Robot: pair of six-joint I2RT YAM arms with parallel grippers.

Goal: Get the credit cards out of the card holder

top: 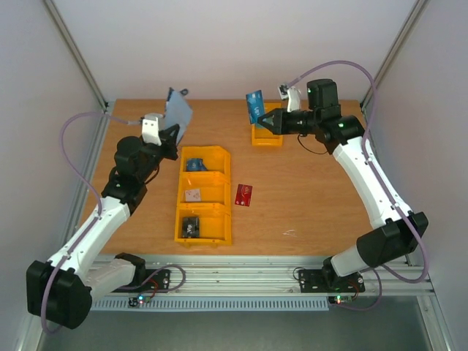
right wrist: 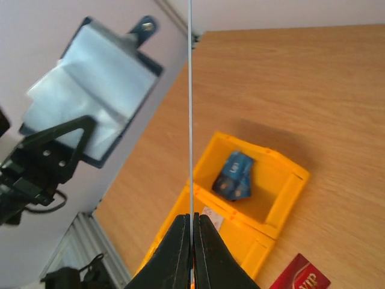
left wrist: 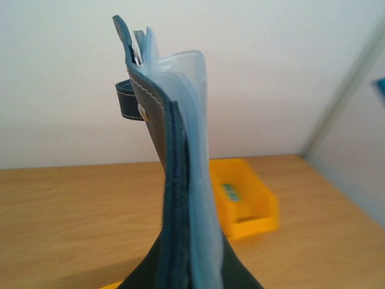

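Note:
My left gripper [top: 172, 131] is shut on the card holder [top: 178, 110], a dark navy wallet with pale blue pockets, and holds it upright above the table's back left. In the left wrist view the card holder [left wrist: 177, 168] stands edge-on between my fingers. My right gripper [top: 268, 120] is shut on a thin blue card [top: 254, 106], held in the air to the right of the holder and apart from it. In the right wrist view the card [right wrist: 190, 108] is edge-on and the card holder [right wrist: 99, 78] is at the upper left. A red card [top: 244, 194] lies on the table.
A yellow three-compartment bin [top: 219, 191] sits mid-table, with blue cards [right wrist: 236, 174] in its far compartment. A small yellow bin [top: 268, 137] stands under my right gripper and also shows in the left wrist view [left wrist: 264, 205]. White walls close in the back and both sides.

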